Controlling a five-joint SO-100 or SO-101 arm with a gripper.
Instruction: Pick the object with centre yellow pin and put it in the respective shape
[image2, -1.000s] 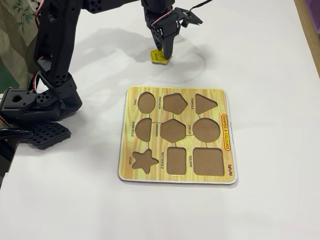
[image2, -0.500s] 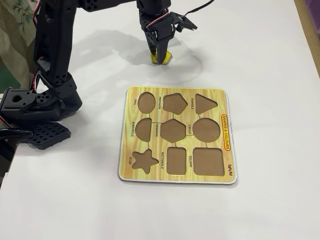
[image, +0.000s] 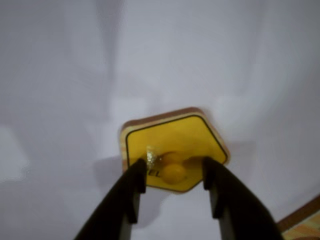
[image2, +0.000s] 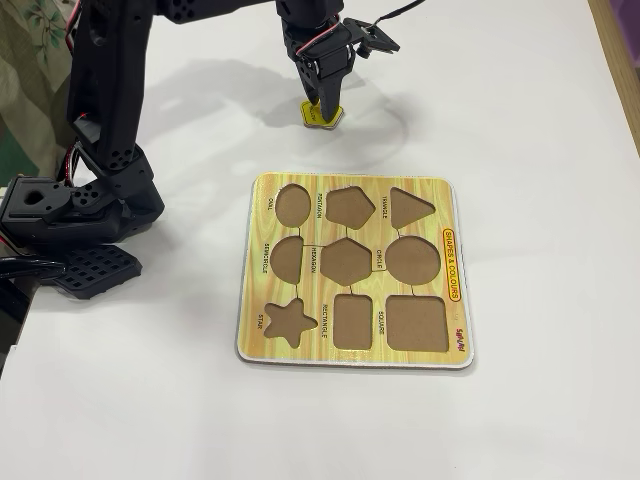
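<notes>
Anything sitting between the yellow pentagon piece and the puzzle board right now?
Nothing: in the fixed view, only bare white table separates the yellow pentagon piece from the puzzle board.

One yellow piece, one puzzle board

Fixed view: even, bright lighting; worktop is showing soft grey shadows spreading left of the arm; picture is staying sharp throughout. Wrist view: dimmer, bluish cast; everything is blurring softly; a small glare spot is glinting on the yellow piece; dark fingers are reading featureless.
</notes>
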